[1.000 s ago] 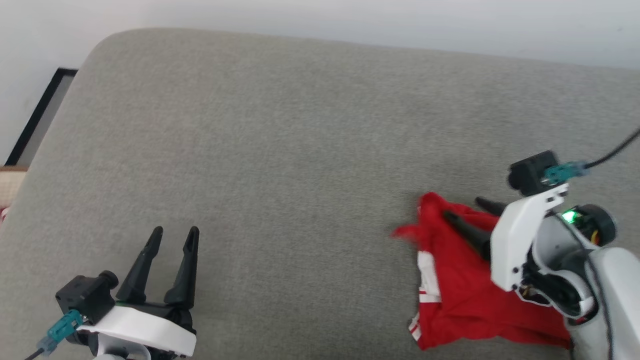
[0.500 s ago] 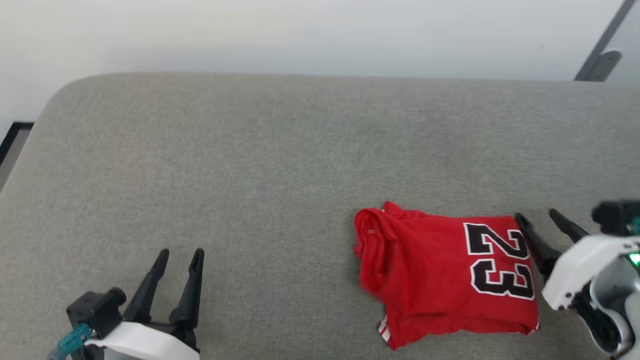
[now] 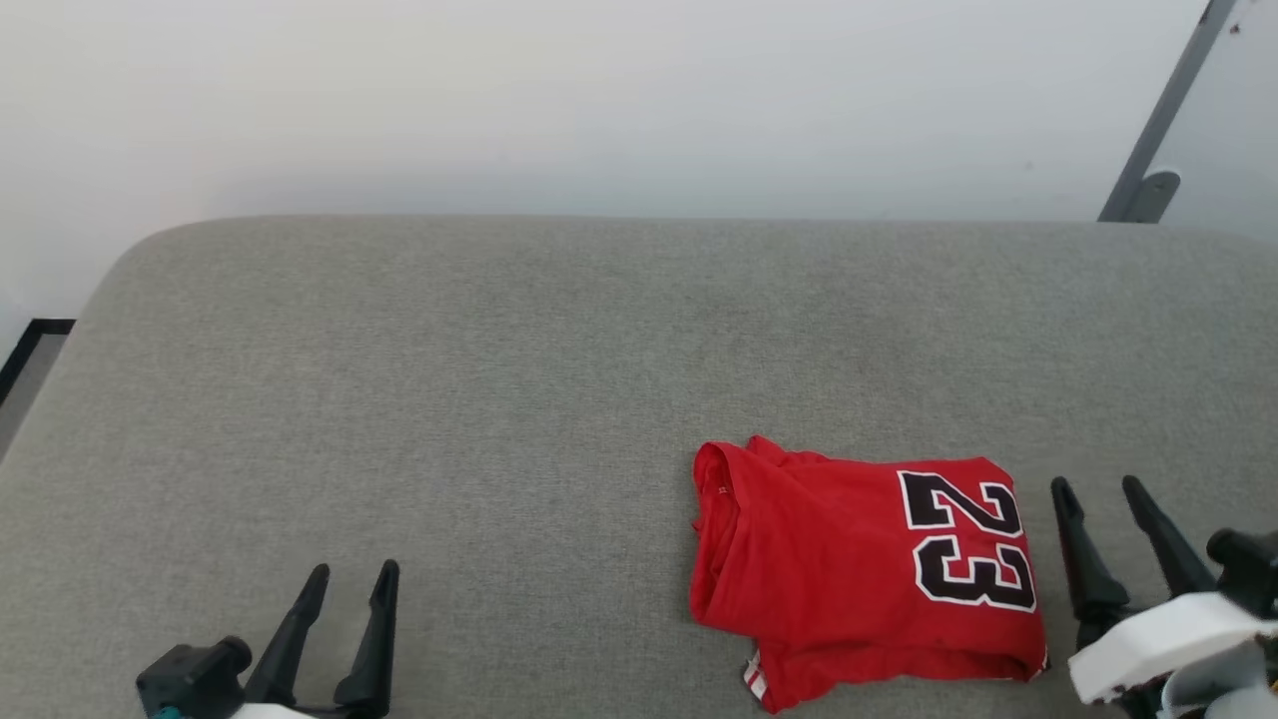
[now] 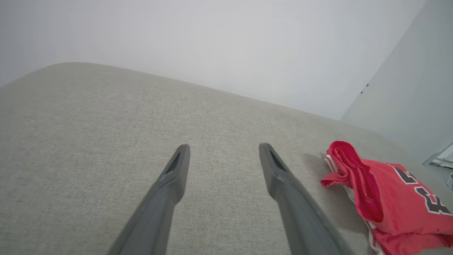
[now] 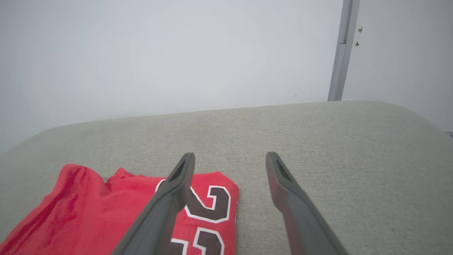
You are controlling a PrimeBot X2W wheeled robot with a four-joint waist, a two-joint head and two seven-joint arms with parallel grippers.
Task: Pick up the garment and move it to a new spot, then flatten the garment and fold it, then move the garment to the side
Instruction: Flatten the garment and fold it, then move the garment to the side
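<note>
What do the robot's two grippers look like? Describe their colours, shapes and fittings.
The left gripper and right gripper each have two long, dark, matt fingers tapering to narrow tips. The wrist views show plain, smooth finger tips. A white moulded shell sits at the right gripper's base; a black block sits beside the left gripper's base.

Black tapered jaws, white wrist shell [image 3: 1148, 639]

Tool [image 5: 229, 157] spread; garment [image 5: 88, 212] beside it
</note>
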